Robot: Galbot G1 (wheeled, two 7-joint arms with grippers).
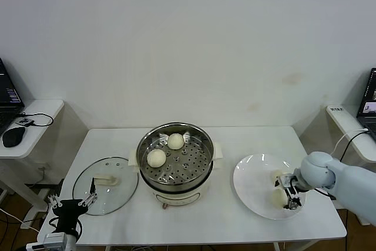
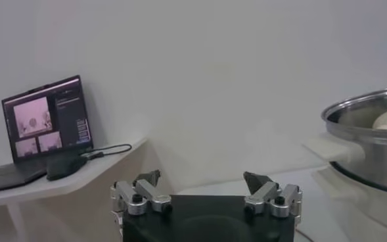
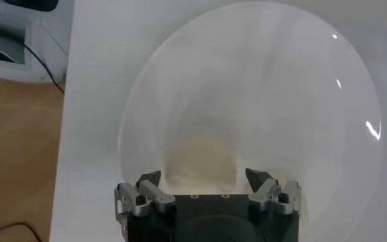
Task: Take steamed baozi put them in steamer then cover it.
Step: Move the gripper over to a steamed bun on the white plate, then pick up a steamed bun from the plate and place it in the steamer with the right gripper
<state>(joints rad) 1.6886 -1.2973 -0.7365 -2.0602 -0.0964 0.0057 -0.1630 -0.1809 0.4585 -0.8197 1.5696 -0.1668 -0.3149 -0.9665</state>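
Observation:
The steamer (image 1: 175, 174) stands mid-table with two steamed baozi (image 1: 175, 141) (image 1: 156, 157) on its perforated tray. Two more baozi (image 1: 276, 175) (image 1: 278, 197) lie on the white plate (image 1: 249, 177) at the right. My right gripper (image 1: 289, 192) is low over the plate, open, its fingers either side of the nearer baozi (image 3: 203, 158) without clearly pressing it. In the right wrist view the right gripper (image 3: 203, 175) straddles that bun on the plate (image 3: 278, 85). My left gripper (image 1: 73, 201) hangs open and empty off the table's front left corner; its wrist view shows the left gripper (image 2: 202, 179) and the steamer (image 2: 370, 138).
The glass lid (image 1: 106, 185) with its white handle lies flat on the table left of the steamer. A side table at the left holds a mouse (image 1: 13, 136) and cables. Another side table with a laptop (image 1: 367, 107) stands at the right.

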